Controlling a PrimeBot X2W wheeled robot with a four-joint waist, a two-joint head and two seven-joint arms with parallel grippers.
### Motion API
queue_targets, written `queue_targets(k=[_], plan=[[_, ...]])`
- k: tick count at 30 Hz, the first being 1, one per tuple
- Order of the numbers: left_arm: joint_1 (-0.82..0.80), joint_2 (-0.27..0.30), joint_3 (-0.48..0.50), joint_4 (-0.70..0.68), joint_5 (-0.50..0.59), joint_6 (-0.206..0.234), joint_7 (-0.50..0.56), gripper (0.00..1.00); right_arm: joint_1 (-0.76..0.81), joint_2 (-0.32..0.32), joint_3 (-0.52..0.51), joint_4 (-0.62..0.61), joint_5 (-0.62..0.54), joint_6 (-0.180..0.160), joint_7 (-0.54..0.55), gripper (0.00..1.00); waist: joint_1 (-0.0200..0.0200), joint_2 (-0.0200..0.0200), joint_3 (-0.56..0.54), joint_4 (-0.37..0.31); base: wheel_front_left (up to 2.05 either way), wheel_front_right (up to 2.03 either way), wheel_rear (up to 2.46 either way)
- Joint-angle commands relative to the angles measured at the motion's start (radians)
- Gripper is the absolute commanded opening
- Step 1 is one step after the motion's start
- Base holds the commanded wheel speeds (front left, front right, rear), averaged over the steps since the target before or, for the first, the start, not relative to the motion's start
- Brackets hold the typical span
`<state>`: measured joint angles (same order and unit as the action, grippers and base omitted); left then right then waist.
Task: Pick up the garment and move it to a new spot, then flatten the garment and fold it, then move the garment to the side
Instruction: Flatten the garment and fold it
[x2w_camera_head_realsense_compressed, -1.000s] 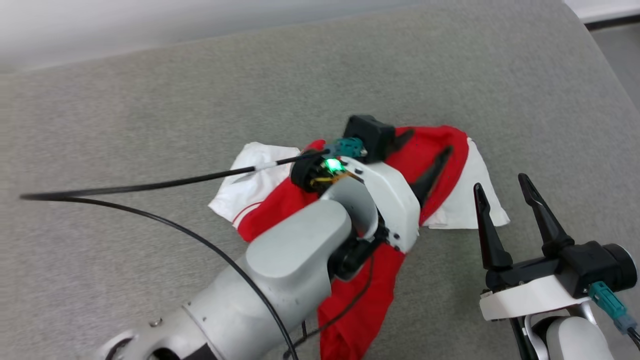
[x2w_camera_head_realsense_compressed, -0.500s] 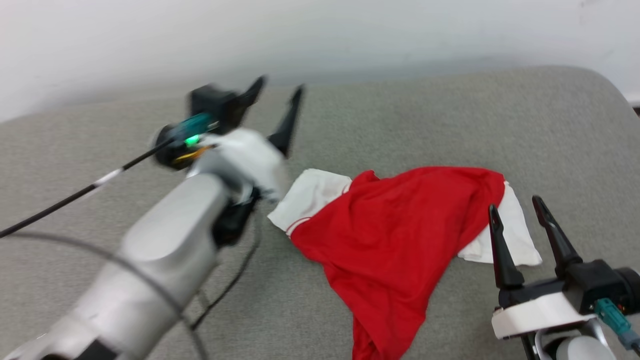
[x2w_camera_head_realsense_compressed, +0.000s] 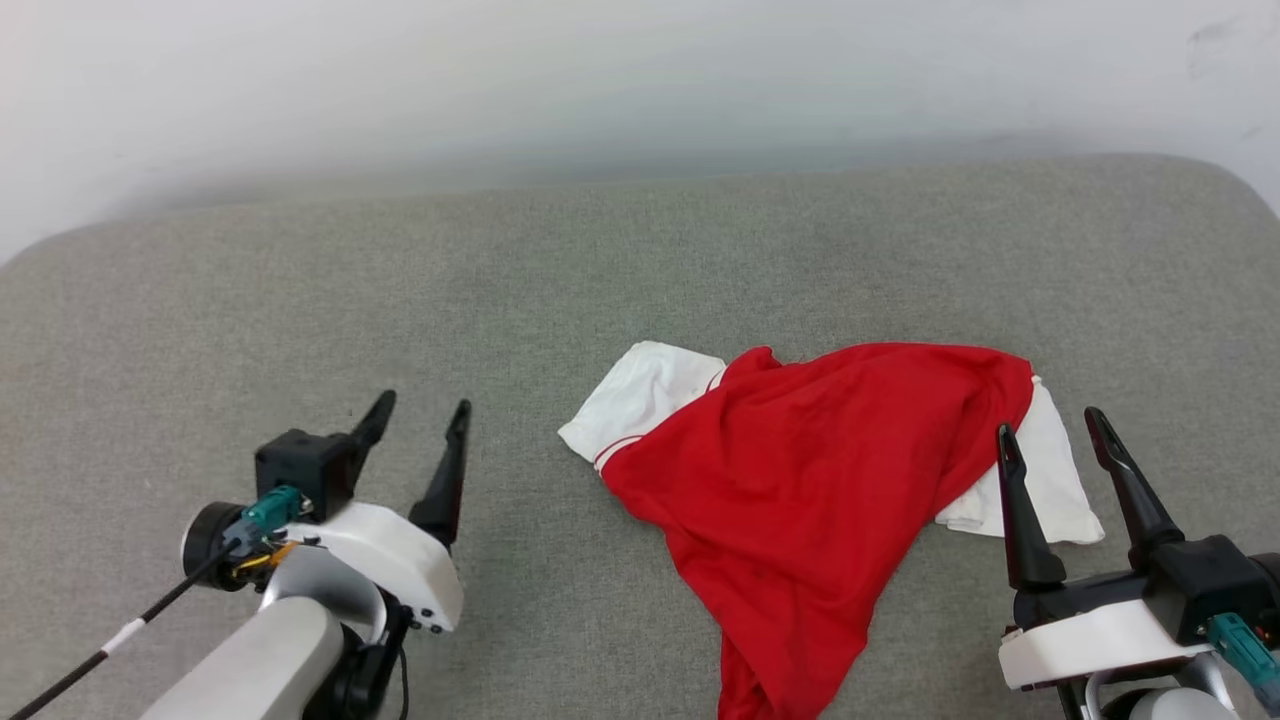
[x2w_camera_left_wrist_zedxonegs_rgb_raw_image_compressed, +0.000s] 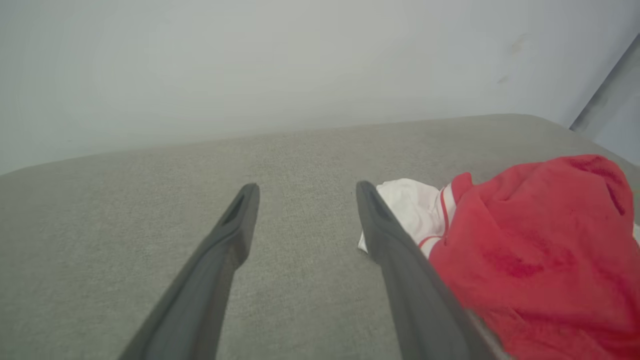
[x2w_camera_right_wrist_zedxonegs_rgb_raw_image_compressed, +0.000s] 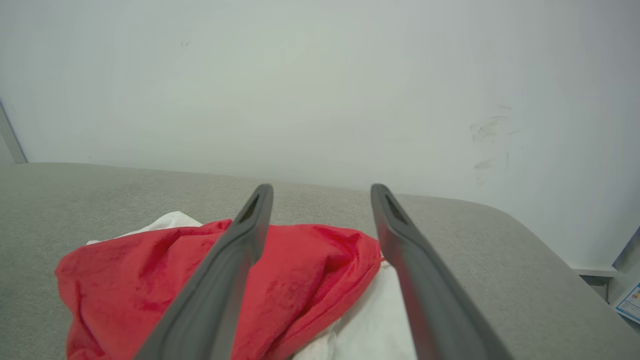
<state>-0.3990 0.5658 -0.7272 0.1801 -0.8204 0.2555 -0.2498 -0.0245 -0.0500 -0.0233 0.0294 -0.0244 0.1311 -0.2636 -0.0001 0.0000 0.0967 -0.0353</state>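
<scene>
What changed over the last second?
The left claw pulled back off the red short-sleeved jersey with white sleeves, swinging left and back to its side, open and empty. The head view shifted too. Jersey stays crumpled on the grey fabric surface; right claw stays open beside it.

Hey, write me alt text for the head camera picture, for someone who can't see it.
A crumpled red jersey with white sleeves lies right of centre on a grey fabric surface. The left gripper stands open at lower left, the right gripper open at lower right near a white sleeve. A pale wall runs behind.
</scene>
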Motion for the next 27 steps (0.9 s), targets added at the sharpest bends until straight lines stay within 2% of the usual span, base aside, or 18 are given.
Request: queue_targets(k=[1,7,10,15,21,27], plan=[[-0.001,0.008,-0.007,-0.023,0.007,0.004,0.015,1.0,-0.005,-0.001,-0.001,-0.005,0.008,-0.001,-0.002,1.0,0.0001,0.0,0.018,-0.003,0.0,0.0,0.0],[-0.066,0.011,-0.057,-0.087,-0.007,-0.003,0.178,1.0,-0.027,-0.001,0.005,-0.016,0.003,-0.001,-0.002,1.0,0.0001,0.0,0.092,-0.014,0.0,0.0,0.0],[-0.135,-0.001,-0.096,-0.086,-0.015,-0.018,0.313,1.0,-0.039,-0.001,0.011,-0.019,-0.005,0.0,-0.002,1.0,0.0001,0.0,0.134,-0.018,0.0,0.0,0.0],[-0.259,-0.032,-0.139,-0.036,-0.012,-0.03,0.478,1.0,-0.061,-0.001,0.016,-0.024,-0.01,0.0,-0.002,1.0,0.0001,0.0,0.193,-0.031,0.0,0.0,0.0],[-0.366,-0.068,-0.177,0.052,-0.02,-0.062,0.607,1.0,-0.084,-0.001,0.017,-0.037,-0.015,-0.001,-0.002,1.0,0.0001,0.0,0.249,-0.049,0.0,0.0,0.0],[-0.394,-0.09,-0.229,0.154,-0.002,-0.087,0.671,1.0,-0.094,-0.001,0.008,-0.046,-0.018,-0.001,-0.002,1.0,0.0001,0.0,0.275,-0.055,0.0,0.0,0.0]])
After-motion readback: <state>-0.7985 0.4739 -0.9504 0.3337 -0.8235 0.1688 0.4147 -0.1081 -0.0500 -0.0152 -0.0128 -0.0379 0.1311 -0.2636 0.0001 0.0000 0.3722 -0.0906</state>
